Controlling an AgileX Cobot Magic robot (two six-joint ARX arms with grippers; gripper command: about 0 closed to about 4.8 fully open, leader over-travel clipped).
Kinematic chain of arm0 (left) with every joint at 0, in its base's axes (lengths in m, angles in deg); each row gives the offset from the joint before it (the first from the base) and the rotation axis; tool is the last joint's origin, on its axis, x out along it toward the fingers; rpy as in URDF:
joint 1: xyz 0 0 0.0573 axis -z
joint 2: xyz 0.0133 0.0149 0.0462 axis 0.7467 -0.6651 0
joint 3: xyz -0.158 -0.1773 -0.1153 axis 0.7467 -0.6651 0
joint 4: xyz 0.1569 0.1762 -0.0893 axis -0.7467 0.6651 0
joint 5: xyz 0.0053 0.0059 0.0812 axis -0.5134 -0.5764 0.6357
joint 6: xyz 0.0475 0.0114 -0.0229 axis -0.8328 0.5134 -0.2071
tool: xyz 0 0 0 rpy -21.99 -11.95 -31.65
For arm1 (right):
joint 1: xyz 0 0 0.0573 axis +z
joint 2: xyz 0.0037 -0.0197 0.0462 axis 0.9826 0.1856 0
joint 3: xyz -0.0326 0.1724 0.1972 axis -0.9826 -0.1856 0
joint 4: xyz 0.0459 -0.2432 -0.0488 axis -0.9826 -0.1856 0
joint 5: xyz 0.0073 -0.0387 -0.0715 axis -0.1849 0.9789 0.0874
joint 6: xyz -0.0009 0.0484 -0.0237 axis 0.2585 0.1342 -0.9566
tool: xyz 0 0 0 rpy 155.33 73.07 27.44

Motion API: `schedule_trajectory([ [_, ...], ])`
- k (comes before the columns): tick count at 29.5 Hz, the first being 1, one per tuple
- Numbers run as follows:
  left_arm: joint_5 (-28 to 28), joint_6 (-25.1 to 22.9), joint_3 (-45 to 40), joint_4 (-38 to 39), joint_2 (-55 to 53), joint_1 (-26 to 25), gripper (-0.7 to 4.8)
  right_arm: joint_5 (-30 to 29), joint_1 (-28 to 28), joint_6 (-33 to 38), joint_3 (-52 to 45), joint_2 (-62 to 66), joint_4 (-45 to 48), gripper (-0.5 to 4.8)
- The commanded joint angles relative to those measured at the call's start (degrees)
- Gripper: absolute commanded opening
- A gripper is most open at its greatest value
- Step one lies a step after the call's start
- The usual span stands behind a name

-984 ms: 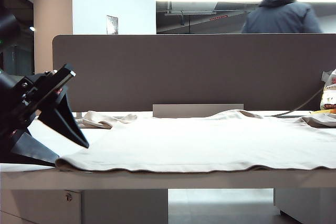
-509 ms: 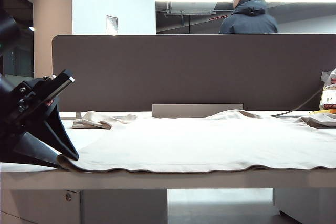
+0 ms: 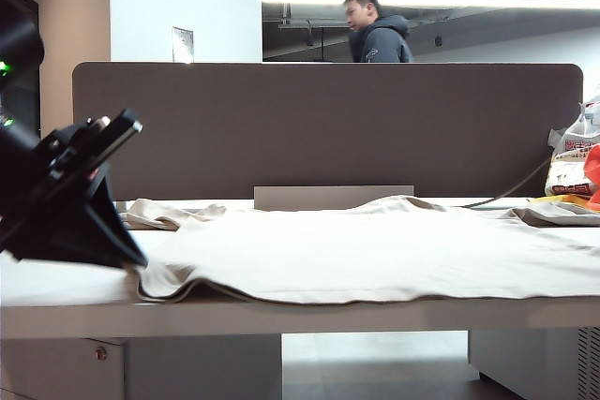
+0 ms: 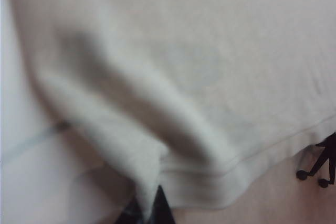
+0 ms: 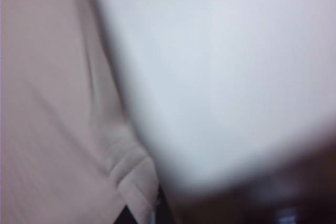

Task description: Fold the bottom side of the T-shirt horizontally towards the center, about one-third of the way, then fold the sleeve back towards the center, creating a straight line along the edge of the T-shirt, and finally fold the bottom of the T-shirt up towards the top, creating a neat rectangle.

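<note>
With the T-shirt (image 3: 375, 250) flat on the desk (image 3: 66, 292), the left tool (image 4: 148, 211) and right tool (image 5: 152, 211) each pinched its hem, so the first fold toward its center called for lifting together.

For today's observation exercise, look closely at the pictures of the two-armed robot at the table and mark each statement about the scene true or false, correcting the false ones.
1. The left claw is shut on the T-shirt. True.
2. The T-shirt hangs from a rail above the table. False: it lies spread on the table, its near left corner bunched up.
3. In the right wrist view, the right claw grips a hemmed edge of the cloth. True.
4. The T-shirt has a large printed picture. False: it is plain cream.
5. A person shows behind the grey partition. True.
</note>
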State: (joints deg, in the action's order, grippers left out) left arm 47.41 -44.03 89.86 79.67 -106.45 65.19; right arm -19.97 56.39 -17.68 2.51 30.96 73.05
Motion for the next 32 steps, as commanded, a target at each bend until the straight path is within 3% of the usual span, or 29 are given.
schedule_trajectory([
  [1, -0.13, -1.16, 1.81, 0.13, 0.13, -0.02, -0.06, -3.39, 0.04, 0.11, 2.78, -0.31, 3.32, -0.07],
  [6, 0.35, -3.56, 4.15, 2.05, 0.11, -0.02, -0.06, -7.37, 0.55, 0.31, 6.64, -0.28, 1.64, -0.07],
  [15, 2.38, -8.17, 11.76, 9.55, 0.11, -0.04, -0.06, -5.73, 4.13, 1.6, 10.32, -0.15, -1.11, -0.07],
  [32, 9.27, -11.17, 19.87, 8.81, -3.69, -0.15, -0.06, -4.04, 4.52, 1.73, 23.71, 4.74, -4.48, -0.07],
])
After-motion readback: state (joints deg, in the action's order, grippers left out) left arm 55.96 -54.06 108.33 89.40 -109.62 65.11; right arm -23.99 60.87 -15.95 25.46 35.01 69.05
